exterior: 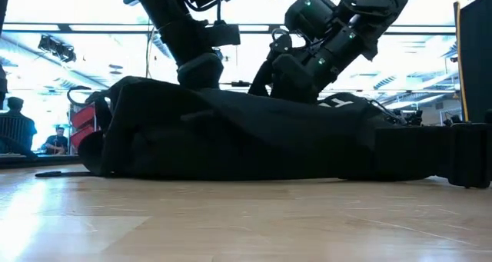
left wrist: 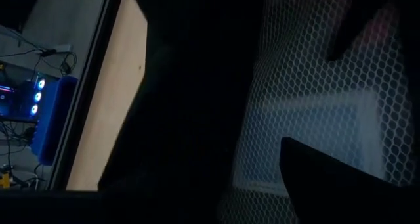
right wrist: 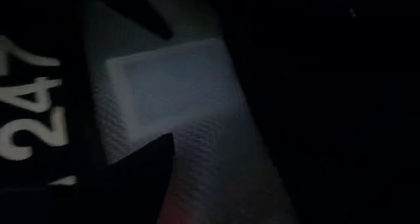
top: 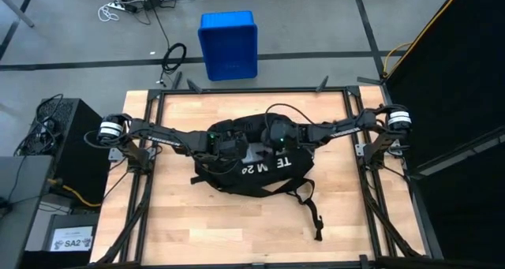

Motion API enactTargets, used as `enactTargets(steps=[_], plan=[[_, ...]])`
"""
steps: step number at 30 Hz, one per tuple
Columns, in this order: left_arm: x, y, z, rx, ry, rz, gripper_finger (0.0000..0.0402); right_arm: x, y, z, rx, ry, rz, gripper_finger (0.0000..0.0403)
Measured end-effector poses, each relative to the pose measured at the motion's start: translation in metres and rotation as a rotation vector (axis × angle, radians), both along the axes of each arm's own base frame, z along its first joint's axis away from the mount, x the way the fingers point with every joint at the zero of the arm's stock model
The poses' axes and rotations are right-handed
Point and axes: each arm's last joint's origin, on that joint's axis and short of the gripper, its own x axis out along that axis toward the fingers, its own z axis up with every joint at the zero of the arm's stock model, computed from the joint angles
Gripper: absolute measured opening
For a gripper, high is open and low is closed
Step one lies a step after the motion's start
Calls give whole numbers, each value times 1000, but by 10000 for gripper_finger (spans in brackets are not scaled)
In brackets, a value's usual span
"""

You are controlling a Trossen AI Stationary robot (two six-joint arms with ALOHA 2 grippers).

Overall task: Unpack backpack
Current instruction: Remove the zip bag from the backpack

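While both grippers dig into the backpack (top: 252,168) at table centre, left gripper (top: 237,148) from nine o'clock, right gripper (top: 268,143) from three, both are part open, but I cannot tell any hold. Mesh could perhaps snag fingertips.

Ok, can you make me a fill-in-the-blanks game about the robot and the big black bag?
1. The backpack lies on a table made of ____.
2. The white letters on the backpack spell ____ before the number.
3. The plastic crate on the floor beyond the table is ____ in colour.
4. The left end effector and right end effector meet over the ____ of the table.

Missing words: wood; TEAM; blue; middle
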Motion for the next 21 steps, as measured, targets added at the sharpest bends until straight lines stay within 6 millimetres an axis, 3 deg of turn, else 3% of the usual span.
enactTargets(steps=[8,13,21], plan=[[1,0,0,-1,-7,0,198,-14,-3,-9,113,179,63,308],[2,0,1,-4,-26,-2,198,-16,-2,-12,127,203,77,318],[5,-2,2,-42,-56,-25,198,-5,-13,-44,161,241,60,283]])
